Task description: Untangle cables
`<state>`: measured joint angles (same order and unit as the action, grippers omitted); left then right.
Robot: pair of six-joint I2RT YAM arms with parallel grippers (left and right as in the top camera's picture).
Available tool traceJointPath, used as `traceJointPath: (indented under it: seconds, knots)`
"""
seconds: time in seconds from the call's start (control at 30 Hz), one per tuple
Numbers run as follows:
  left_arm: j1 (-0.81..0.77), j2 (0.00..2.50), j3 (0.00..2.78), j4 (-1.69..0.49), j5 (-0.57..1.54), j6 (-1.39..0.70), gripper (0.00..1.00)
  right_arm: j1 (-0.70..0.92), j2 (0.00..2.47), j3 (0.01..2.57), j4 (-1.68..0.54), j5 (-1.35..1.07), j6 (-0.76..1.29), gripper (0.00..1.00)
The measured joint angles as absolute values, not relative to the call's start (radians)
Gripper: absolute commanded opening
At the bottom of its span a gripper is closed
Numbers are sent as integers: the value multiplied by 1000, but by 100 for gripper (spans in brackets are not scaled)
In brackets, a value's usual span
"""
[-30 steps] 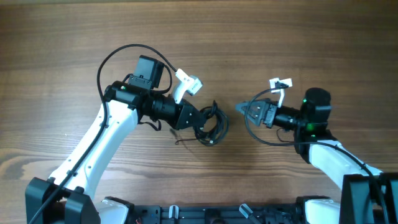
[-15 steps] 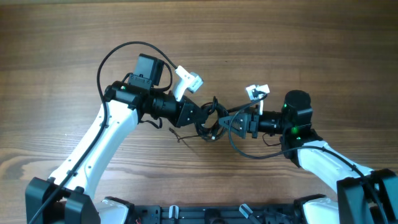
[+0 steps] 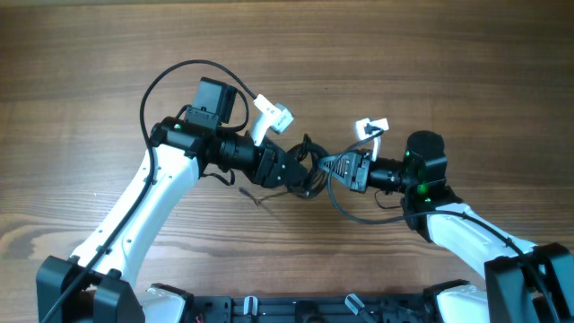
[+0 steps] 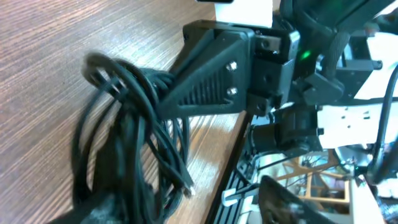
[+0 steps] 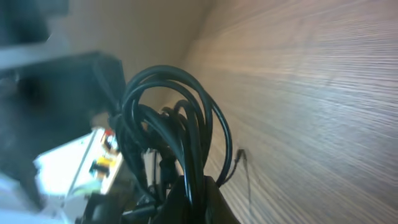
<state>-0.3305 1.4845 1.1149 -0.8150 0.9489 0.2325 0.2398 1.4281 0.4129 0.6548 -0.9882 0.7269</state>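
Note:
The cables (image 3: 308, 170) are one small knotted bundle of thin black loops at the table's middle, between my two grippers. My right gripper (image 3: 326, 167) reaches in from the right and is shut on the bundle; in the right wrist view the cables (image 5: 174, 124) rise as loops out of its closed tips (image 5: 193, 190). My left gripper (image 3: 294, 168) sits at the bundle's left side. In its wrist view the cables (image 4: 137, 124) hang by one blurred finger (image 4: 102, 208), and the other finger (image 4: 286, 198) stands well apart, so this gripper is open. A loose wire end (image 3: 260, 199) hangs above the wood.
White tagged parts sit on both wrists (image 3: 272, 115) (image 3: 372, 127). A thicker black arm cable (image 3: 179, 79) arches over the left arm, and another loops under the right wrist (image 3: 354, 211). A black rail (image 3: 314, 309) runs along the front edge.
My right gripper moved left to the bundle and shut on it. My left gripper, shut on the bundle before, has opened its jaws.

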Motion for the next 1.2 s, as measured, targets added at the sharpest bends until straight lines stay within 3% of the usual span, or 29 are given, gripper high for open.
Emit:
traceJointPath:
  seconds: [0.07, 0.1, 0.2, 0.37, 0.5, 0.7, 1.07, 1.2]
  knots:
    - [-331, 1485, 1114, -793, 951, 209, 95, 240, 1428, 413, 656, -939, 768, 4]
    - [-331, 1485, 1114, -775, 951, 191, 100, 240, 1428, 413, 656, -908, 793, 4]
    - [-331, 1485, 1112, -702, 925, 73, 100, 240, 1428, 413, 661, -846, 840, 4]
    - [-331, 1485, 1112, -618, 751, -292, 100, 240, 1428, 413, 667, -801, 884, 4]
    - [-340, 1485, 1112, -602, 695, -443, 92, 240, 1428, 413, 667, -792, 901, 4]
    - [-423, 1485, 1112, -628, 595, -344, 79, 218, 1428, 413, 697, -835, 908, 4]
    - [-433, 1485, 1112, -557, 568, -269, 77, 99, 1430, 413, 842, -1139, 916, 4]
    - [-433, 1485, 1112, -532, 617, -263, 66, 99, 1430, 413, 847, -1198, 916, 4]
